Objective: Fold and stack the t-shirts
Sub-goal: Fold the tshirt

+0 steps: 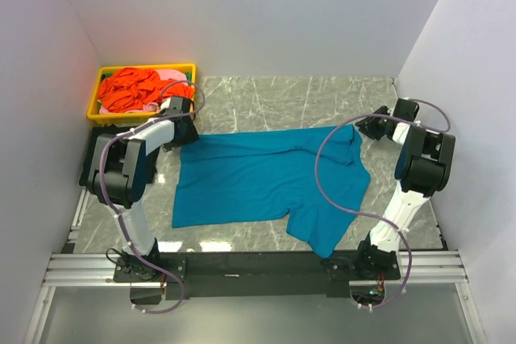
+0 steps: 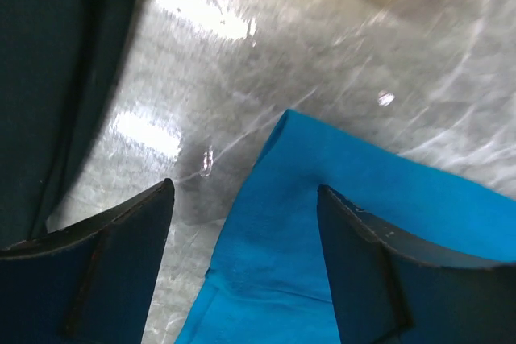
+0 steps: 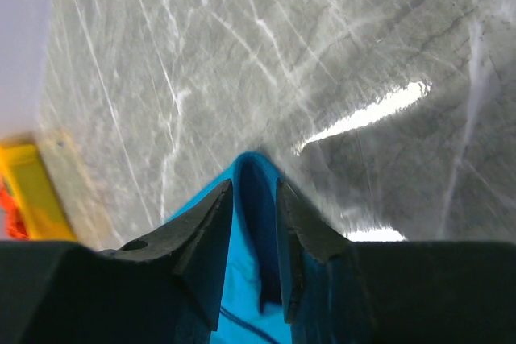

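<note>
The grey marble tabletop fills the space in front of your two arms. The teal-blue t-shirt lies spread flat across its middle. The body runs left to right, and a sleeve and a loose flap trail toward the near right. Part of the cloth is folded over along the far edge.

At the far left corner of the tabletop sits the yellow tray. It is heaped with an orange-red t-shirt, and a pink one shows just beside it on the right.

Your left gripper hangs over the far left corner of the teal-blue t-shirt, near the tray. Its jaws are spread wide and hold nothing. The corner of the cloth lies on the tabletop below, between the two fingers.

Your right gripper is at the shirt's far right corner. Its jaws stand only a little apart, and a raised ridge of teal cloth sits in the narrow gap. From these views you cannot tell whether that ridge is pinched or lying loose.
</note>
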`<state>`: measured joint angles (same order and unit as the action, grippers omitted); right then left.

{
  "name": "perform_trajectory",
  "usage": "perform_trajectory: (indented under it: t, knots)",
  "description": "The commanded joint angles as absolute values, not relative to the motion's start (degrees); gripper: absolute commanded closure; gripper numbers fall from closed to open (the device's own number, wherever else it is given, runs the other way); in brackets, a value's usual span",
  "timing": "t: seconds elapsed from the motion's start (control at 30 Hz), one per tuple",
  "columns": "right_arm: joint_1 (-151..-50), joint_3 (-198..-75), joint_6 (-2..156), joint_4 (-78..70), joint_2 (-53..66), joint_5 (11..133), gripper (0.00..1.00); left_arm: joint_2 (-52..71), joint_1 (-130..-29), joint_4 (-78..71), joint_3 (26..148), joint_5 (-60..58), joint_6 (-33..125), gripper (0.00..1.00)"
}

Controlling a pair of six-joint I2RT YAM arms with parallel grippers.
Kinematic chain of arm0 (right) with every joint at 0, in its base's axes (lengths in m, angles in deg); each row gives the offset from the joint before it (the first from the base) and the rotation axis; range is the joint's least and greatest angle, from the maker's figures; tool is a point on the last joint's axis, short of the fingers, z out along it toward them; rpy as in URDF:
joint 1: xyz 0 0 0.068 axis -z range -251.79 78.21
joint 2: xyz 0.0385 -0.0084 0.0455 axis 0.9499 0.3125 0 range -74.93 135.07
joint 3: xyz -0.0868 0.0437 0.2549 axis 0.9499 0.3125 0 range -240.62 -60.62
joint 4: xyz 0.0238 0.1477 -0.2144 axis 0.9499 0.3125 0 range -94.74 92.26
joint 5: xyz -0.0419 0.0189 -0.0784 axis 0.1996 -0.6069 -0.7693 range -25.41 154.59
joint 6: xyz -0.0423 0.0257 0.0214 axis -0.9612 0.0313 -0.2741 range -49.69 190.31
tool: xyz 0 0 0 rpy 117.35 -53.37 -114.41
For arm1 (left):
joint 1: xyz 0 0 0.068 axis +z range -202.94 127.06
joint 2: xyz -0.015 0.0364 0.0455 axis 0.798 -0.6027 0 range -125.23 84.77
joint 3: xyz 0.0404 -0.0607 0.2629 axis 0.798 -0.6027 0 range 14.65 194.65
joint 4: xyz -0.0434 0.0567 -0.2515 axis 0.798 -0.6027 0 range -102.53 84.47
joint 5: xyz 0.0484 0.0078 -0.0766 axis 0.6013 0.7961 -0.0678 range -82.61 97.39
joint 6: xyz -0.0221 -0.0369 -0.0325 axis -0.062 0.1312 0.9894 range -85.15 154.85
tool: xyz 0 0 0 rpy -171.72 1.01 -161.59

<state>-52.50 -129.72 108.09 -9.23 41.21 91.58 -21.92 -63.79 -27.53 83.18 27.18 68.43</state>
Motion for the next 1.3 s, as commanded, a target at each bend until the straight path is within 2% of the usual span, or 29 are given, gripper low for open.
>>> perform_trajectory:
  t: [0.0, 0.13, 0.27, 0.43, 0.53, 0.73, 1.27]
  knots:
    - [-52.72, -132.78, 100.12, -5.02, 34.06, 89.47, 0.64, -17.98, -63.75, -27.59, 86.46, 28.05, 66.76, 0.22]
    - [-55.25, -131.82, 90.91, -0.09, 28.88, 86.57, 0.63, -13.51, -64.8, -28.12, 85.23, 27.95, 66.32, 0.16]
    - [-60.88, -131.81, 82.28, 3.34, 25.88, 85.95, 0.63, -7.61, -67.08, -28.91, 83.21, 30.85, 65.53, 0.14]
    - [-69.5, -135.75, 70.94, 9.84, 28.77, 86.56, 0.63, 0.46, -71.56, -30.58, 78.39, 33.84, 63.42, 0.06]
    - [-71.53, -138.22, 70.75, 11.61, 32.38, 87.62, 0.63, 5.82, -72.01, -30.15, 73.64, 33.93, 62.63, 0.02]
    - [-75.92, -142.71, 67.33, 14.94, 37.48, 88.24, 0.63, 13.83, -72.01, -26.19, 64.67, 34.46, 61.75, 0.02]
    - [-78.03, -149.66, 64.16, 23.03, 45.3, 91.75, 0.63, 10.94, -72.01, -24.69, 64.48, 33.93, 61.57, 0.03]
